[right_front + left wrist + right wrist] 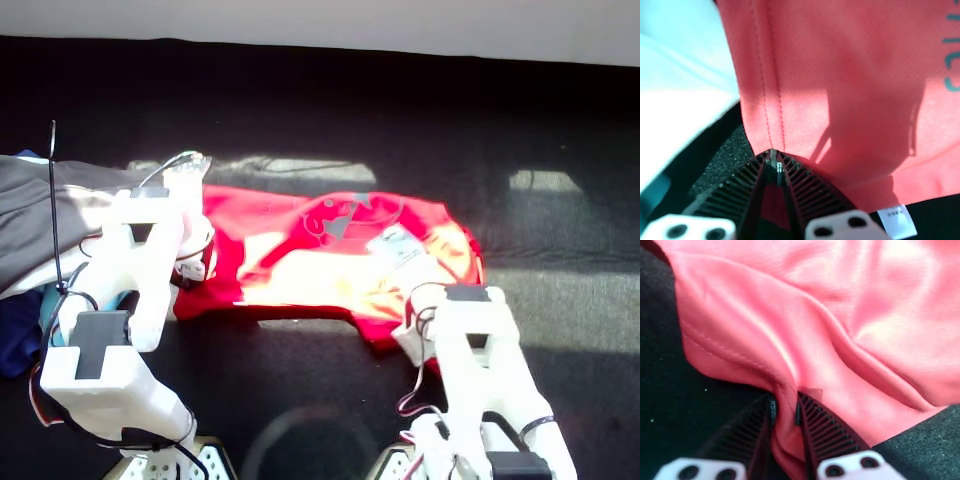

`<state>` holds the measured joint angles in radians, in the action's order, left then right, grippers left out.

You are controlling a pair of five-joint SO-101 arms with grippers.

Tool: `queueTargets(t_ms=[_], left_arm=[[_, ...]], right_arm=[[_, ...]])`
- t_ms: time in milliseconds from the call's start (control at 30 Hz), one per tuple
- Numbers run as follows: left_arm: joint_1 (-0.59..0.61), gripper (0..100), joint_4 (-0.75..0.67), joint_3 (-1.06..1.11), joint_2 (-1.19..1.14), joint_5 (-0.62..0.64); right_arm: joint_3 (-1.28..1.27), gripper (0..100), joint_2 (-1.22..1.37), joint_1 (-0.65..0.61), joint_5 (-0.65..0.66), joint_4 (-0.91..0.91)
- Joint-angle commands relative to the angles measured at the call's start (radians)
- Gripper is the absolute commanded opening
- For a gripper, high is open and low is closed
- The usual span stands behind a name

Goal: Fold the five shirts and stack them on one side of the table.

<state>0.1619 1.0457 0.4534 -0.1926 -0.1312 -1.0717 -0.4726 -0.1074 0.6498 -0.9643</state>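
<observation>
The left gripper (pixel 776 161) and right gripper (pixel 785 412) were each clamped tight on an edge of the red shirt (pixel 340 255).

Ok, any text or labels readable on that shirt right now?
Teal lettering on the red shirt: cut off at the edge, unreadable.
White tag at its edge: print too small to read.
Round print: blurred, unreadable.
Pale rectangular patch beside it: blurred.

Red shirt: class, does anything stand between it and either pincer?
Nothing visible does. The left pincer is shut on a stitched seam of the red shirt, and the right pincer is shut on a fold at its edge.
</observation>
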Motion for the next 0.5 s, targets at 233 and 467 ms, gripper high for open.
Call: queueTargets(t_ms=[233,467], left_arm=[[0.013,1,-0.034,0.004,-0.001,-0.003],[0.013,1,-0.034,0.004,-0.001,-0.003]], right_arm=[[0.447,0.6,0.051,0.024,0.008,-0.136],[0.762,0.6,0.404,0.024,-0.017,-0.145]])
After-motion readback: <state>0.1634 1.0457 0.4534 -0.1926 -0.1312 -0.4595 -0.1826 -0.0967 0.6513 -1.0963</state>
